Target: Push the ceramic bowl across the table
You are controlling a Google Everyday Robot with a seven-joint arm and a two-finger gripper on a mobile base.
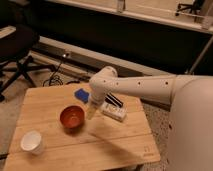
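On the table (115,145), left to right: one white cup (32,142) at the near-left corner, one bowl (72,118) near mid-table, one blue object (81,94) behind it, and one white box (115,112) to the right. One gripper (91,113) hung well above the table just beside the bowl's right rim, too high to shove it leftward. It was not touching the bowl, and whether it was open or closed could not be told.
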